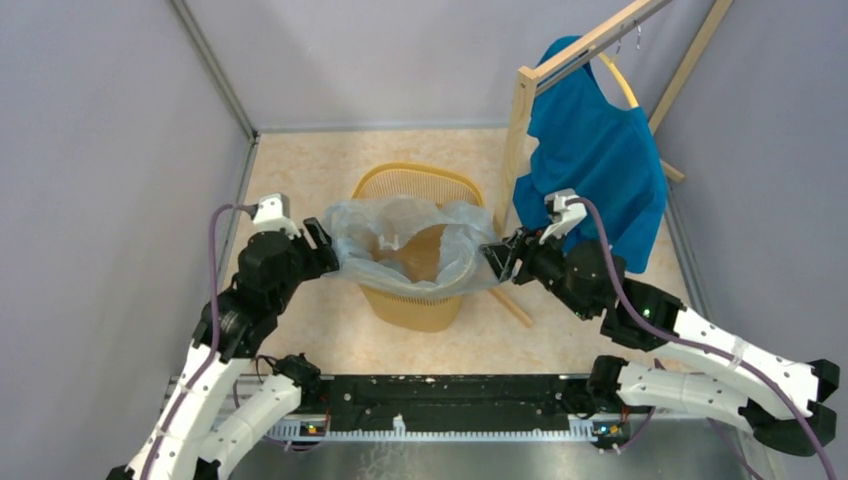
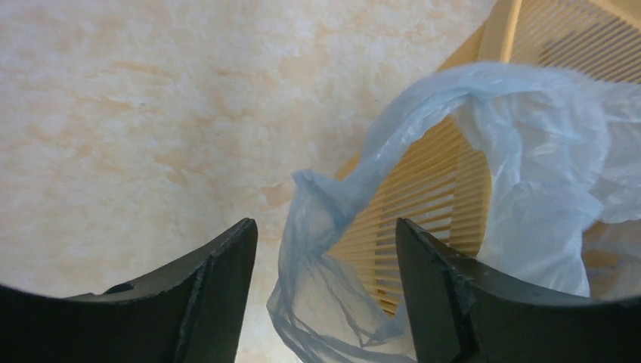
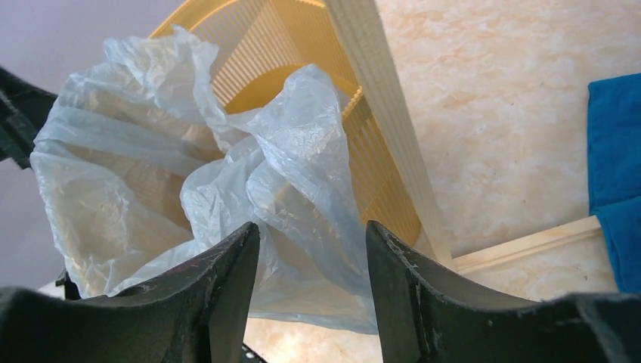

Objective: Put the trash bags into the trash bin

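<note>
The yellow-orange trash bin (image 1: 415,300) stands mid-floor. A pale blue-grey trash bag (image 1: 400,235) is spread over its mouth, sagging inside, with its rim stretched out to both sides. My left gripper (image 1: 325,245) is open at the bag's left edge; in the left wrist view (image 2: 323,223) a loose strip of bag (image 2: 325,249) hangs between the spread jaws, unpinched, beside the slatted bin (image 2: 431,181). My right gripper (image 1: 498,258) is open at the bag's right edge; in the right wrist view (image 3: 312,224) the bag (image 3: 151,174) lies just beyond the jaws over the bin (image 3: 302,30).
A wooden rack (image 1: 520,140) stands right of the bin, close to my right gripper, with a solid blue shirt (image 1: 600,160) hanging on it. Its floor bar (image 1: 515,305) runs beside the bin's base. Grey walls close in the left, back and right.
</note>
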You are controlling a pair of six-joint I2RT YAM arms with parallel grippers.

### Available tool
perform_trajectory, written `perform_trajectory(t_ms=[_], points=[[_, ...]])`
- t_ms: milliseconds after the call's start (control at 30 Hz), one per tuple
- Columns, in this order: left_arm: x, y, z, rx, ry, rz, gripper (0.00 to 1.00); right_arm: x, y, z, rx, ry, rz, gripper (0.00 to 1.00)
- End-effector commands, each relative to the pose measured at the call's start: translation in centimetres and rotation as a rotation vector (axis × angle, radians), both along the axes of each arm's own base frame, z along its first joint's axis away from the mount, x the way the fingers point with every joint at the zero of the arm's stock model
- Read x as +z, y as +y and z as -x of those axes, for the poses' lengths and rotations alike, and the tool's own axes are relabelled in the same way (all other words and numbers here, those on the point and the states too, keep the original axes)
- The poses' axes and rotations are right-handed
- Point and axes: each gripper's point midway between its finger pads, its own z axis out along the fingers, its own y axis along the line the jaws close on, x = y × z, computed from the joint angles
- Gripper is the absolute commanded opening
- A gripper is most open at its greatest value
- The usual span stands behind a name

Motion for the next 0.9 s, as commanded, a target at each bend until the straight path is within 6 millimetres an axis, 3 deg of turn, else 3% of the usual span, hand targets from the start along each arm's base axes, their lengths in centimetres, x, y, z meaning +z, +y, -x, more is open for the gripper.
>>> perform_trajectory(t_ms=[0, 100, 200, 300, 367, 467, 667, 867], points=[[5.5, 3.7, 1.8, 0.12, -0.116, -0.047, 0.8, 2.1, -1.1, -0.5, -0.061, -0.054, -0.07, 0.54], [8.5, 5.5, 2.7, 0.184, -0.175, -0.05, 0.93, 2.1, -1.0, -0.6, -0.063, -0.062, -0.076, 0.54], [10.6, 5.5, 2.7, 0.18, -0.215, -0.043, 0.99, 2.0, -0.6, -0.7, -0.054, -0.063, -0.066, 0.55], [12.9, 3.7, 1.8, 0.074, -0.258, -0.061, 0.98, 1.9, -0.2, -0.8, -0.045, -0.063, -0.055, 0.56], [13.6, 0.7, 0.5, -0.089, -0.252, -0.099, 0.97, 1.9, -0.1, -0.8, -0.038, -0.064, -0.052, 0.56], [12.7, -3.0, -1.2, -0.262, -0.14, -0.132, 0.92, 2.0, 0.2, -0.6, -0.022, -0.063, -0.049, 0.56], [12.2, -6.2, -2.6, -0.427, -0.126, -0.093, 0.96, 2.4, 0.2, -0.4, -0.008, -0.061, -0.056, 0.56], [11.1, -5.4, -3.5, -0.37, -0.075, -0.084, 0.97, 1.9, 0.3, -0.2, 0.003, -0.052, -0.045, 0.57]])
